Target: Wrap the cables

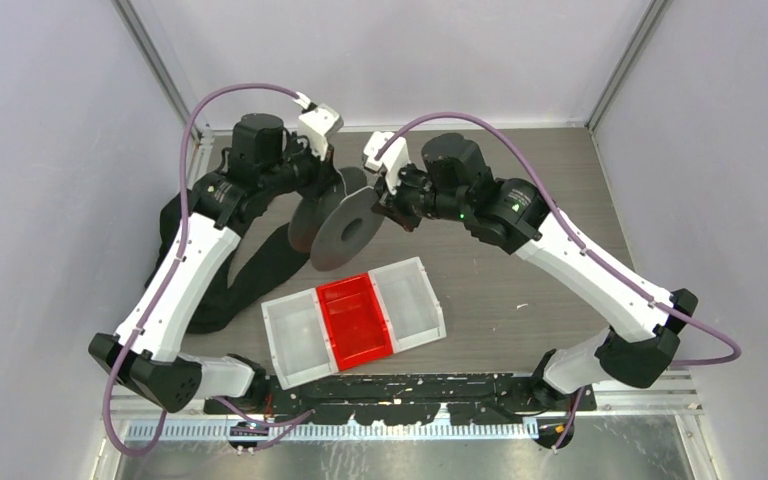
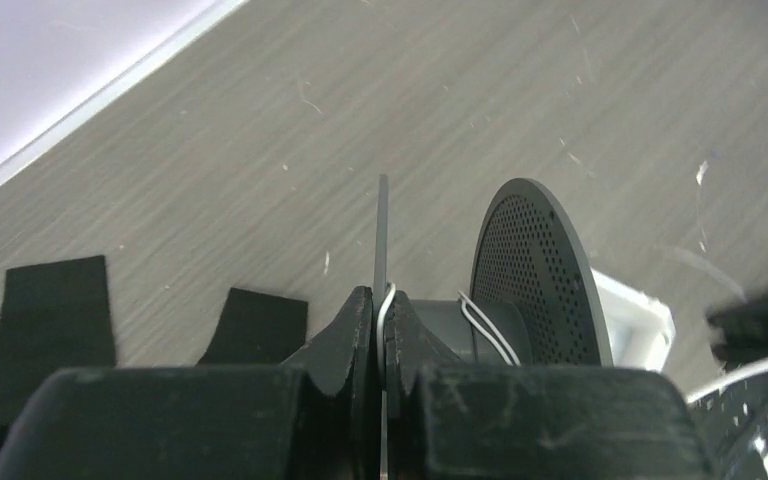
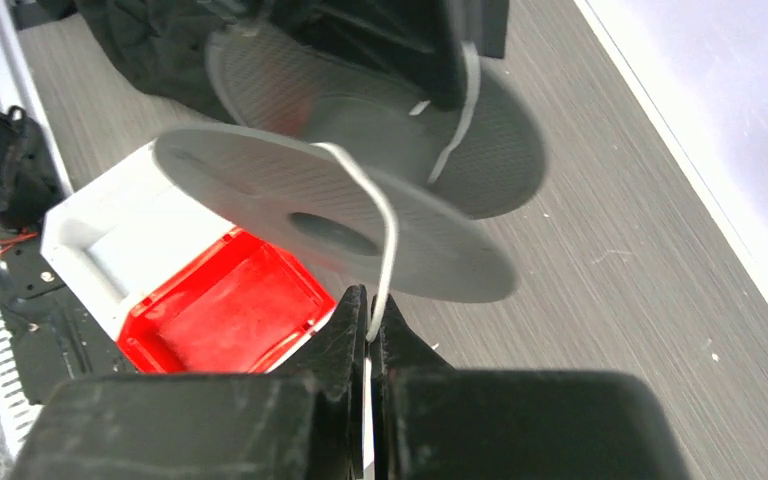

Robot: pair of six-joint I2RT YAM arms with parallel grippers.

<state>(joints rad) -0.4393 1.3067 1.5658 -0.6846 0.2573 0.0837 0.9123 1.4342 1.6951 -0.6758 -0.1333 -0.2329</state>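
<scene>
Over on the left a black strap (image 1: 258, 272) lies on the table (image 1: 500, 310) beside the left arm, whose left gripper (image 2: 380, 300) is pressed together on the thin edge of one flange of a grey spool (image 1: 348, 235), holding it up off the table. The white cable (image 2: 487, 327) sits on the hub between the flanges in a couple of loose turns, so I'd say the winding is under way but early. One strand runs right into that pinch, and I can't quite tell if it is caught there or only passes by. Further right, the right gripper (image 3: 368, 310) pinches the cable's free run, which loops up over the near flange to the hub. The next move calls for carrying that strand round the hub under light tension, keeping it between the flanges while the left holds the spool steady. The top view shows both arms meeting at the spool above the tray (image 1: 295, 345) with its red middle bin, but the cable is only a thin white line there; the wrist views show it better
</scene>
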